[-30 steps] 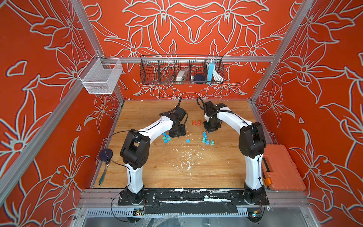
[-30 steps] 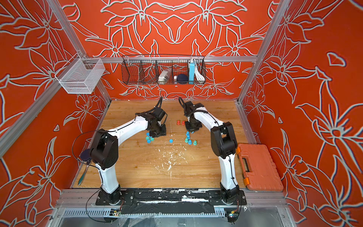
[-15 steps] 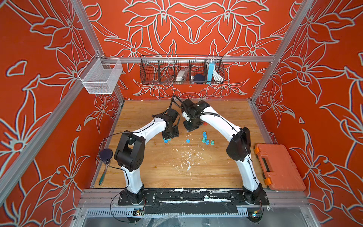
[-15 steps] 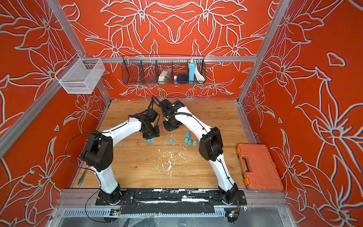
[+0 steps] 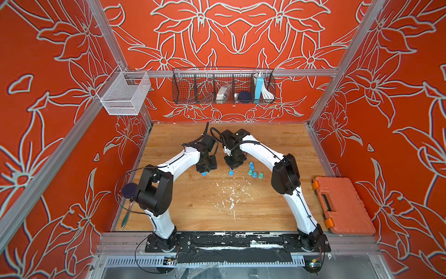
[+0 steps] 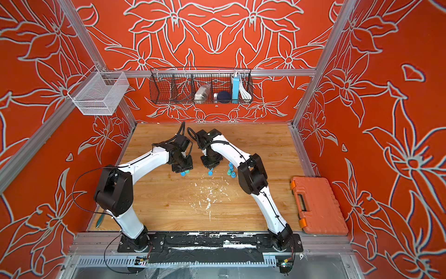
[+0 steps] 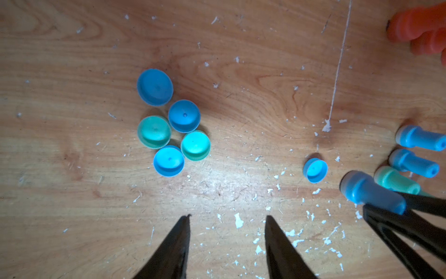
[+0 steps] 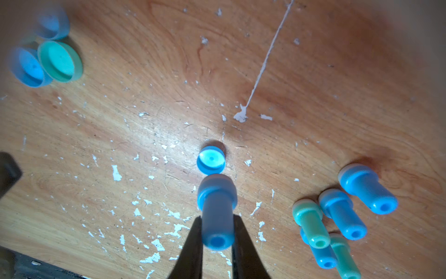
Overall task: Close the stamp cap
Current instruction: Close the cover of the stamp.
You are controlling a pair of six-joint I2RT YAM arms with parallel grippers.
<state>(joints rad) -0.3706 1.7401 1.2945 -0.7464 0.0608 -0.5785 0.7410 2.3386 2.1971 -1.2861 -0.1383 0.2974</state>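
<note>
My right gripper [image 8: 217, 218] is clamped on a blue stamp [image 8: 216, 193], close by the lone blue cap [image 8: 211, 161] on the table [image 8: 325, 72]. My left gripper [image 7: 228, 216] hangs with its jaws apart (over the table, near five more caps [image 7: 154, 131]).

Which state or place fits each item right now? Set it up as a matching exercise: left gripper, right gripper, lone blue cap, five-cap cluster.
Items
1. left gripper
2. right gripper
3. lone blue cap
4. five-cap cluster

States or places
A. shut on the blue stamp
B. alone on the table, just ahead of the held stamp
C. open, holding nothing
D. grouped together on the table, ahead of the open jaws

Pairs: 1-C, 2-A, 3-B, 4-D
</note>
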